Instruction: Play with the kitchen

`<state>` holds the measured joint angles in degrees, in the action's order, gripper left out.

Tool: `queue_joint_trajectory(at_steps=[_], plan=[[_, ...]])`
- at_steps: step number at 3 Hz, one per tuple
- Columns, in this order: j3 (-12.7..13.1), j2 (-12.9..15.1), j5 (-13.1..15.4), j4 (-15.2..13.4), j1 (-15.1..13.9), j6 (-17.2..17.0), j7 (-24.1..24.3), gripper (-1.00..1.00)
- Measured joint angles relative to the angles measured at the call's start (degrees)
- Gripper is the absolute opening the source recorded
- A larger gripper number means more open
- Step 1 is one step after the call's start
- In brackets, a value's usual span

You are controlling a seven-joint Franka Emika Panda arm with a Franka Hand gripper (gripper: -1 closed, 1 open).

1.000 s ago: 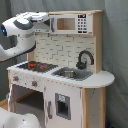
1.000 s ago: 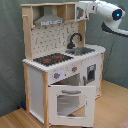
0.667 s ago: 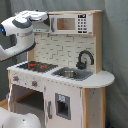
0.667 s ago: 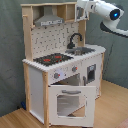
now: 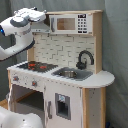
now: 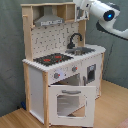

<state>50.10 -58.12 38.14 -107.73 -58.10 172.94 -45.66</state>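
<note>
Oven door (image 6: 70, 102) on the kitchen (image 5: 65, 75) already hangs open; arm (image 6: 102, 10) sits up by the top shelf, can't tell the pincer's state.

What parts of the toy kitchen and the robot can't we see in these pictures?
- The claw: in the first exterior view the arm ends up by the hood, in the second by the microwave, and its own body and the picture's top edge cover the claw.
- Inside the oven: in the first exterior view, shadow hides it; in the second exterior view, the door hangs open, blocking it.
- Sink bottom: too small to tell what it holds.
</note>
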Motion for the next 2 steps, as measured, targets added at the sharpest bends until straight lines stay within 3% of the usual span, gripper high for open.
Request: queue_joint_trajectory(at_steps=[2], plan=[[3.30, -2.72, 0.00, 3.46, -5.08, -3.55, 11.13, 1.00]])
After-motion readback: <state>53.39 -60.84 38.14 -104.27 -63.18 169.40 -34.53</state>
